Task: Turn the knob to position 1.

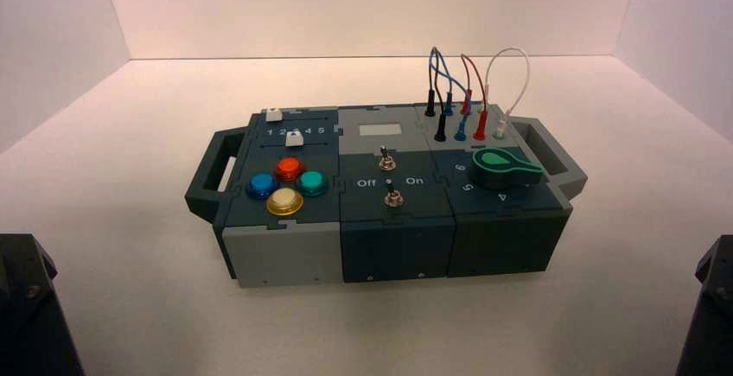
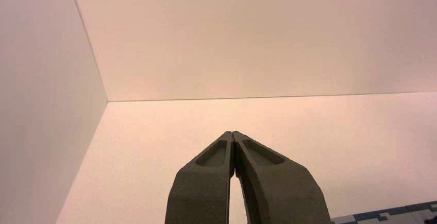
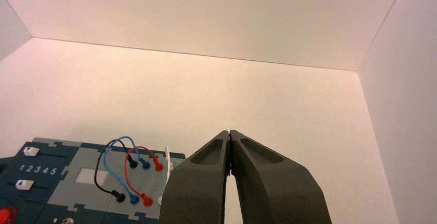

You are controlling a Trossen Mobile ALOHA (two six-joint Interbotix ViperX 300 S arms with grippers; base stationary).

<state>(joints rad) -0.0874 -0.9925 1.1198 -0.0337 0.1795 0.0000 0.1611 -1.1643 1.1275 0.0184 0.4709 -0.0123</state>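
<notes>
My right gripper (image 3: pixel 230 131) is the nearer unit for this operation: the knob (image 1: pixel 504 168) sits at the near right part of the box (image 1: pixel 396 242), on its dark right-hand panel, ahead of my right arm (image 1: pixel 722 307) and inward, to the left of it. The right gripper's fingertips meet, with nothing held between them. The knob's long axis runs roughly along the box's length, its tapered pointer directed rightward, toward my right arm's side. I judge that the approach requires travel forward and to the left, then alignment of the fingers to straddle the pointer; the fingers must part first. The wires (image 1: pixel 467 91) stand just beyond the knob, so a low approach from the far side could snag them. My left gripper (image 2: pixel 232 132) is parked left of the box, closed and empty.
</notes>
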